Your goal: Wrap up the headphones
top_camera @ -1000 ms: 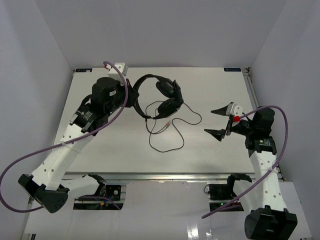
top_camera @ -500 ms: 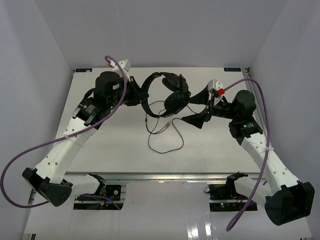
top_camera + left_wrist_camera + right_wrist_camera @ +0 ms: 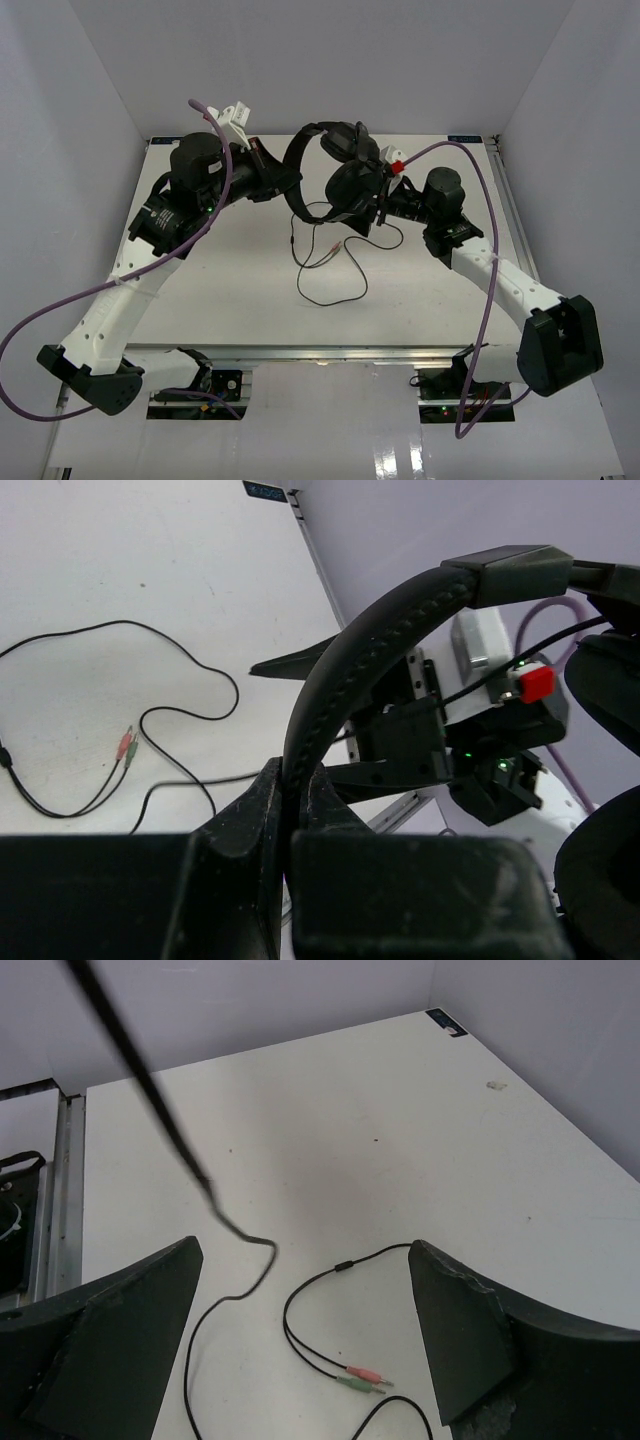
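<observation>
The black headphones (image 3: 340,165) hang above the back middle of the table, held by the thin headband (image 3: 370,640). My left gripper (image 3: 283,182) is shut on the headband, which is pinched between its fingers (image 3: 262,810). The two earcups (image 3: 352,190) hang to the right of the headband. The thin black cable (image 3: 335,270) trails down and lies in loops on the table, with pink and green plugs (image 3: 362,1377) at its end. My right gripper (image 3: 373,207) is open and empty beside the lower earcup, its jaws wide above the cable (image 3: 300,1290).
The white table (image 3: 450,290) has grey walls on three sides. A metal rail (image 3: 350,350) runs along its near edge. Purple robot cables (image 3: 60,310) arch off both arms.
My left gripper has lifted the headphones up and toward the back. My right arm has swung left from the table's right side to the earcups, still open.
</observation>
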`<action>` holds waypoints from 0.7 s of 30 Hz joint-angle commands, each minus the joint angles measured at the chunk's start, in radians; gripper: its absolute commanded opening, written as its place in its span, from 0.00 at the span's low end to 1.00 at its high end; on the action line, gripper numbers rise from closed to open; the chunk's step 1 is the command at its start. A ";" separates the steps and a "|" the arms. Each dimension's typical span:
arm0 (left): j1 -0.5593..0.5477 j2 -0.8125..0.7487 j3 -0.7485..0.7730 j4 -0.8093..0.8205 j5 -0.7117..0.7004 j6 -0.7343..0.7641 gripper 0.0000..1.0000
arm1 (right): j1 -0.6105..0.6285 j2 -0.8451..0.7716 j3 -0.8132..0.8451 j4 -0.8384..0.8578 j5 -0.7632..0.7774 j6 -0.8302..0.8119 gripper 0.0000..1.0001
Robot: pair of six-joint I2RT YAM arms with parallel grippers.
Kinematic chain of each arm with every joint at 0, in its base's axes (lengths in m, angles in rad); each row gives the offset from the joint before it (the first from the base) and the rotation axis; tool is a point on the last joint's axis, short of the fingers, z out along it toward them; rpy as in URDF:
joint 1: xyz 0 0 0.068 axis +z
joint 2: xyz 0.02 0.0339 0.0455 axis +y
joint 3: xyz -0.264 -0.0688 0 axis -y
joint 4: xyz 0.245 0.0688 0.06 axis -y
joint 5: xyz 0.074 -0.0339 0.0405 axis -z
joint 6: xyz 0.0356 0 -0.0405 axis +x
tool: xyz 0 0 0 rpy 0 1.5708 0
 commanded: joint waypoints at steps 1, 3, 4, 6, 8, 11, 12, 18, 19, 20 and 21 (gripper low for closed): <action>0.004 -0.038 0.065 0.079 0.049 -0.066 0.00 | 0.024 0.075 0.034 0.173 -0.121 -0.012 0.92; 0.004 -0.033 0.075 0.096 0.056 -0.083 0.00 | 0.041 0.113 0.020 0.252 -0.162 0.039 0.93; 0.004 -0.031 0.077 0.106 0.061 -0.093 0.00 | 0.050 0.132 0.016 0.293 -0.183 0.063 0.94; 0.004 -0.029 0.077 0.132 0.068 -0.106 0.00 | 0.066 0.180 0.008 0.399 -0.251 0.159 0.96; 0.004 -0.024 0.081 0.141 0.058 -0.110 0.00 | 0.081 0.204 -0.023 0.586 -0.326 0.265 0.99; 0.004 -0.018 0.103 0.148 0.034 -0.098 0.00 | 0.107 0.210 -0.104 0.805 -0.420 0.428 1.00; 0.004 -0.014 0.109 0.148 0.027 -0.090 0.00 | 0.118 0.193 -0.143 0.813 -0.426 0.419 0.98; 0.004 -0.015 0.106 0.148 0.016 -0.081 0.00 | 0.160 0.011 -0.170 0.132 0.180 -0.154 0.97; 0.004 -0.019 0.099 0.149 0.016 -0.081 0.00 | 0.156 0.000 -0.173 0.114 0.273 -0.161 0.98; 0.004 -0.023 0.093 0.149 0.016 -0.082 0.00 | 0.152 -0.012 -0.177 0.097 0.361 -0.169 0.98; 0.004 -0.026 0.086 0.151 0.015 -0.083 0.00 | 0.143 -0.024 -0.182 0.087 0.422 -0.183 0.97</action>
